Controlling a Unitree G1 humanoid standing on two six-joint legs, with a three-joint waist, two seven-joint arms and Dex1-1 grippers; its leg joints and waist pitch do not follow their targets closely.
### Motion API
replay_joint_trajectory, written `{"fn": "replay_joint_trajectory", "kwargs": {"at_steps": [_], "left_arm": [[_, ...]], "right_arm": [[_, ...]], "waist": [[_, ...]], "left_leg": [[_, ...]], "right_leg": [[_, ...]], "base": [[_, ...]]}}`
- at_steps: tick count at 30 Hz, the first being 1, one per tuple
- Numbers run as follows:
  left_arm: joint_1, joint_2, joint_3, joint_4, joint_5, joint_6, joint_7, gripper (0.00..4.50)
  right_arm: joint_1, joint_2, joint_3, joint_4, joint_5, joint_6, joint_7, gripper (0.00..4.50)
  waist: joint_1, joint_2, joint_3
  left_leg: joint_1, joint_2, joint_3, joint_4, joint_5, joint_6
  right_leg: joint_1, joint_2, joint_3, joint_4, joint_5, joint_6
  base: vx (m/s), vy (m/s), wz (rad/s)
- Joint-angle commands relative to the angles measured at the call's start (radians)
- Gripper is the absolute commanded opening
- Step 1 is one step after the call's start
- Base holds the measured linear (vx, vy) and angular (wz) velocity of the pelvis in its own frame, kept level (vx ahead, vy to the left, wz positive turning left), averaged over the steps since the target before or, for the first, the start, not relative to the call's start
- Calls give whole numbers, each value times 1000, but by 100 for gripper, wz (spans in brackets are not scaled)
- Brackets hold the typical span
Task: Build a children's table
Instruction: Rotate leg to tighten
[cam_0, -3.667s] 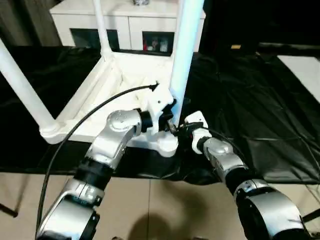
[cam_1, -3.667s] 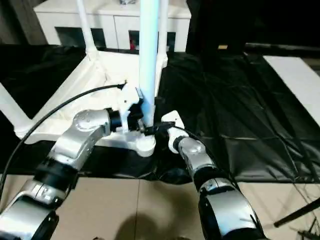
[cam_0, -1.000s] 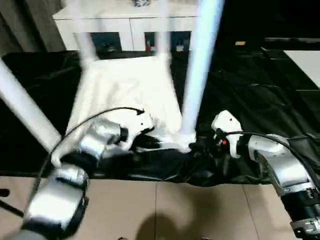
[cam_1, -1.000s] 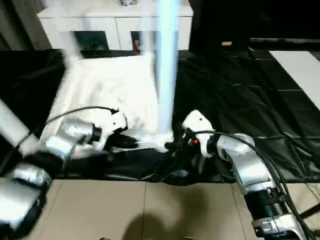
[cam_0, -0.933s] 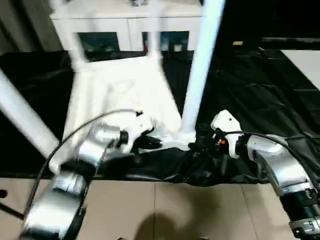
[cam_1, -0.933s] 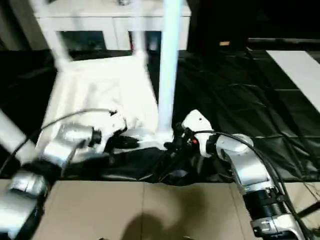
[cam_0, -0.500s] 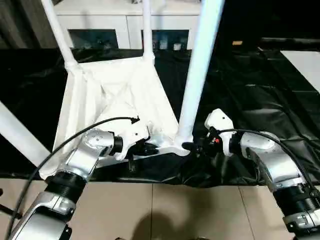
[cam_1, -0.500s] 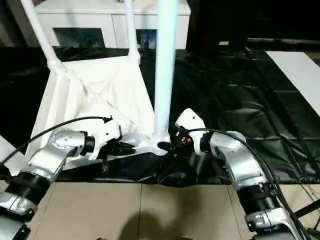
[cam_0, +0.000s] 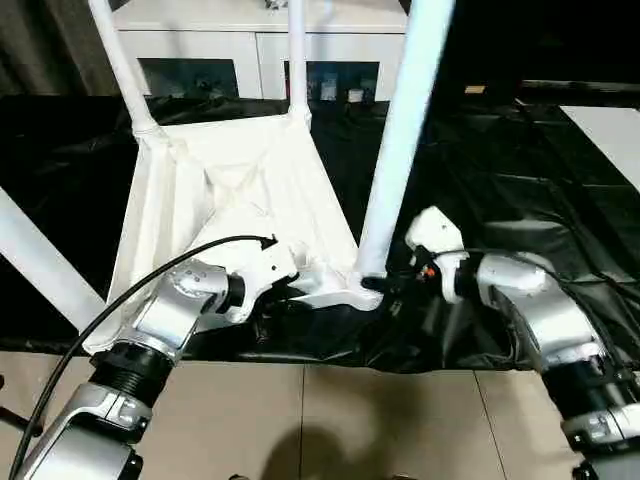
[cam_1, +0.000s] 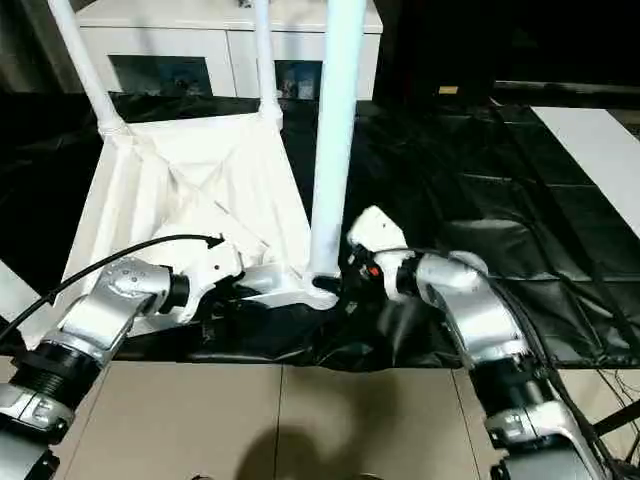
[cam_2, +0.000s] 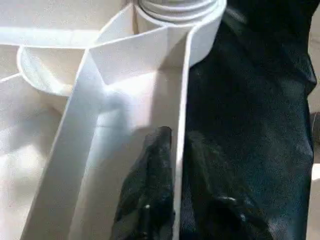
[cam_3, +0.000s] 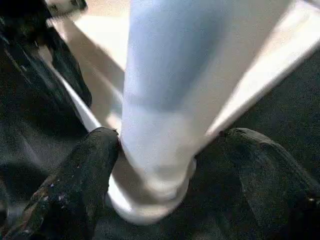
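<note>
The children's table lies upside down on the black cover, its ribbed white underside (cam_0: 230, 190) facing up and its white legs standing upward. The near right leg (cam_0: 400, 150) rises from the corner socket (cam_1: 318, 290) by the table's front edge. My left gripper (cam_0: 290, 293) is at the near rim beside that socket. In the left wrist view its black fingers (cam_2: 150, 175) pinch the thin rim wall (cam_2: 180, 100), one on each side. My right gripper (cam_0: 385, 285) stands open around the leg's base (cam_3: 160, 165). One finger (cam_3: 85, 165) touches the base and the other stands slightly off.
A white cabinet with glass doors (cam_0: 200, 40) stands behind the black-covered work table (cam_0: 520, 170). Other legs rise at the far left (cam_0: 118, 60), far middle (cam_0: 297, 55) and near left (cam_0: 35, 260). A black cable (cam_0: 130, 300) loops off my left arm. Tiled floor (cam_0: 320, 420) lies below.
The table has swung and then steadied. Both grippers stay at the near right corner of the upturned table. My right forearm has drawn a little closer to the leg.
</note>
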Motion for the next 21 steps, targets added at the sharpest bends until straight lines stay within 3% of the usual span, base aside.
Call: {"fn": "replay_joint_trajectory", "kwargs": {"at_steps": [1,8,14,15,21], "left_arm": [[14,1,-15,34,0,1,-13,33],[14,-12,-23,44,-15,-12,-43,1],[10,-14,-27,50,-18,-21,-43,1],[10,-14,-27,51,-18,-22,-45,0],[9,-9,-28,52,-12,-22,-52,0]], "right_arm": [[-14,2,0,28,5,-13,15,382],[-41,29,42,131,-36,-54,12,382],[-57,48,48,194,-44,-74,-1,382],[-61,51,46,200,-42,-75,0,352],[-78,51,49,230,-43,-86,5,302]], "waist": [[6,-7,-67],[5,-4,-72],[4,-5,-69],[4,-4,-70],[4,-5,-70]], "left_leg": [[15,2,4,-72,-310,29],[12,1,4,-70,-275,37],[14,1,4,-71,-303,32],[14,1,4,-71,-302,31],[13,2,3,-71,-297,35]], "right_leg": [[41,-17,11,-76,-253,-212],[50,-18,8,-67,-171,-245],[49,-19,8,-72,-213,-241],[49,-19,9,-72,-211,-242],[51,-19,8,-70,-198,-245]], "base": [[0,0,0],[0,0,0],[0,0,0],[0,0,0],[0,0,0]]}}
